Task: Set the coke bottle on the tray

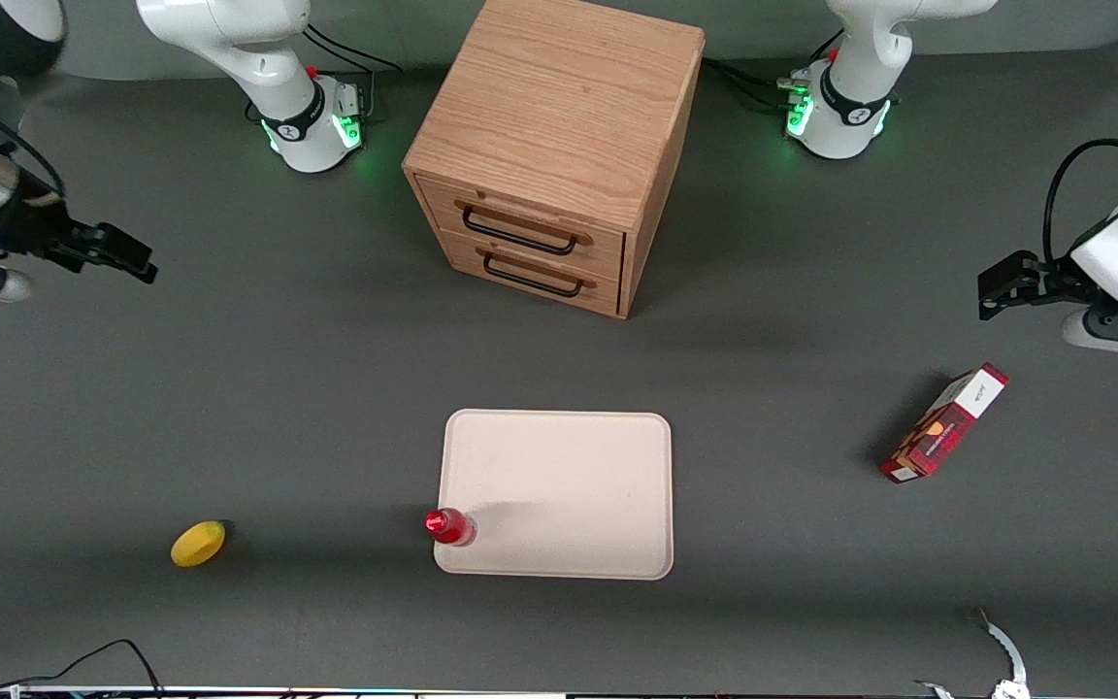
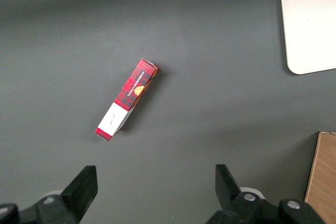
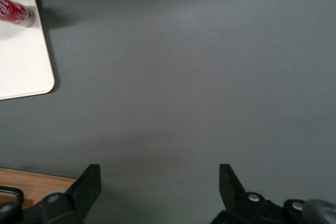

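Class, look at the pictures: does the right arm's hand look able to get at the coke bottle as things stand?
Probably yes. The hand is open and holds nothing, up at the working arm's end of the table. The coke bottle stands upright on a corner of the tray, and only bare table lies between them. The lemon sits off that path.

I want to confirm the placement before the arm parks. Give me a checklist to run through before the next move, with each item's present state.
1. Coke bottle on the tray: ok, it stands at the tray's corner nearest the front camera, toward the working arm's end.
2. Bottle upright: ok.
3. Bottle safely inside the rim: cannot tell, it sits very close to the edge.
4. Gripper released: ok, open and empty, well away from the bottle at the working arm's end of the table.
5. Lemon off the tray: ok.
6. Drawer cabinet drawers closed: ok.
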Available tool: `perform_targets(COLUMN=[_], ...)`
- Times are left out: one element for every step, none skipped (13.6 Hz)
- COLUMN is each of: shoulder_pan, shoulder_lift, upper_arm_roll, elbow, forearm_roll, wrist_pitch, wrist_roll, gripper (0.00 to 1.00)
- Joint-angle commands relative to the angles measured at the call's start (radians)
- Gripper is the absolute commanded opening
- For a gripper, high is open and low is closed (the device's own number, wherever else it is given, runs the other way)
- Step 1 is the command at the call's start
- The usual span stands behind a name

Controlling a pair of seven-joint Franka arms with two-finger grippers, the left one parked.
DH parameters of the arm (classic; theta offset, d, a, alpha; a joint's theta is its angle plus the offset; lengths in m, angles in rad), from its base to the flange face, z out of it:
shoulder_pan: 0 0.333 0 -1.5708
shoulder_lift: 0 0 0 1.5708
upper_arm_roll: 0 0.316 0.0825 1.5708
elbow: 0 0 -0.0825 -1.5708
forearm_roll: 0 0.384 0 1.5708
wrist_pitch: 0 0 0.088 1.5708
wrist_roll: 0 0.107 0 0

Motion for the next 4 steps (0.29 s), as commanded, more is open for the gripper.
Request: perform_targets(shoulder_pan=[0.006, 0.007, 0.007, 0.007], shoulder_lift=[-0.036, -0.028, -0.015, -0.007], upper_arm_roll=[0.002, 0.002, 0.002, 0.002], elbow=[-0.032, -0.01, 0.016, 0.04], forearm_roll=[0.021, 0.021, 0.021, 0.021], wrist_pitch=[0.031, 0.027, 0.01, -0.017], wrist_roll=[0.006, 0.029, 0.058, 0.062], gripper=[1.0, 1.0, 1.0, 1.0])
